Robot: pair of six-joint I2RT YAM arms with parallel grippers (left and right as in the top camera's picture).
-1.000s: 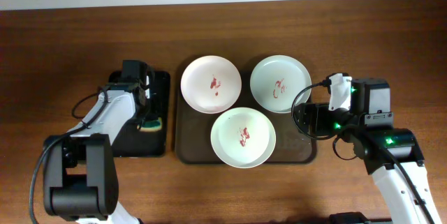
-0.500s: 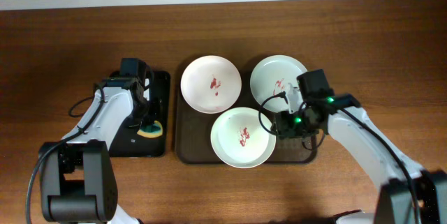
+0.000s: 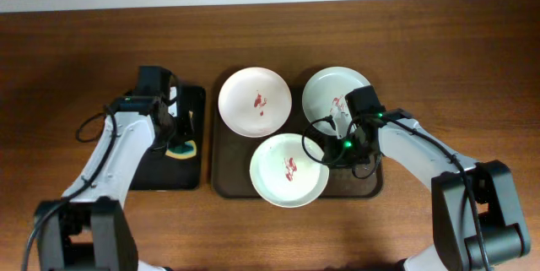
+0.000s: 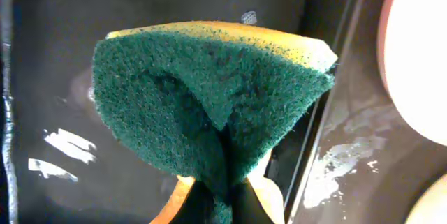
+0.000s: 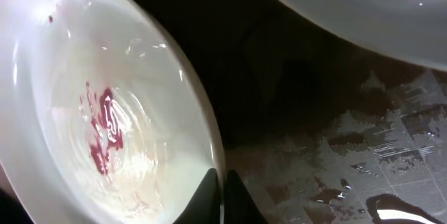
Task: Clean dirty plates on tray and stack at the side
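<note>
Overhead: my right gripper (image 3: 327, 149) is pinching the right rim of the front plate (image 3: 283, 174) on the tray (image 3: 221, 163). My left gripper (image 3: 175, 134) is holding the sponge (image 3: 182, 148) over the black tray (image 3: 148, 170).

Left wrist: the jaws are clamping the folded sponge, green side out.

Right wrist: the fingers (image 5: 237, 199) are gripping the rim near the red smear (image 5: 105, 130). I'm judging that the plate needs holding flat and steady before wiping.

Can't make out the right gripper (image 5: 222, 199) from overhead, buried under its wrist; up close, only tips at the bottom edge. Loses the front plate (image 5: 105, 112) off left and bottom. Crops the left gripper (image 4: 222, 206) below the sponge (image 4: 209, 91).
</note>
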